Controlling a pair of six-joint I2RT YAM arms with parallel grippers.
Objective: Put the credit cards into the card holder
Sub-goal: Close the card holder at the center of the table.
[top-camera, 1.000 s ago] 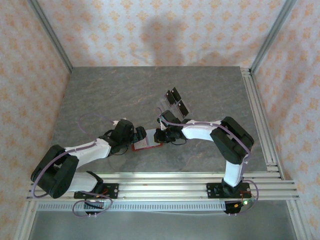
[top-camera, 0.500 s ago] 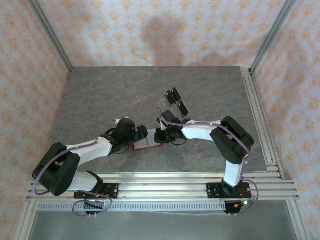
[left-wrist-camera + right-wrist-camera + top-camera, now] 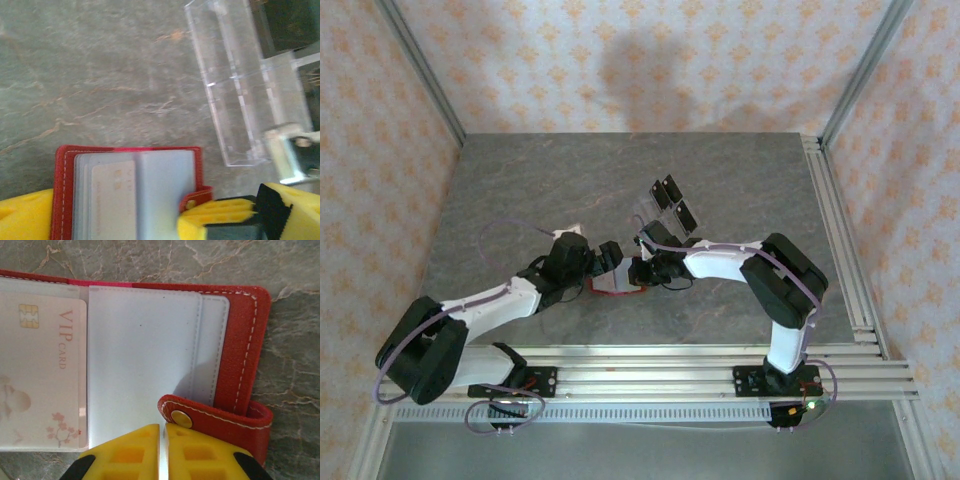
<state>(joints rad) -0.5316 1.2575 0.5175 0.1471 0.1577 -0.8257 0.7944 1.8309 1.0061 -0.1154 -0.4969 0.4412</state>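
At the bottom edge of the right wrist view, the right gripper (image 3: 162,452) has its yellow jaws pressed together against the near edge of a clear pocket (image 3: 145,355). Whether it actually nips that edge I cannot tell. Just right of it sits the snap tab (image 3: 215,415). Behind these the red card holder (image 3: 245,340) lies open and flat on the desk (image 3: 90,70), and one pale card (image 3: 40,370) is already tucked into the pocket in the left half of the frame. In the left wrist view the left gripper (image 3: 117,215) is spread wide, with one jaw at the lower left corner, beside the card holder's left edge, and the other at the lower right, by the tab. Farther back, toward the upper right of that frame, stands the clear tray (image 3: 240,95), apart from the card holder. As I judge it, the risks come from how crowded this spot is. A tug from the right gripper could drag the light card holder across the smooth desk or flip a leaf shut. The snap tab could catch a jaw. The two grippers, so near each other, could also knock together and push the seated card back out.
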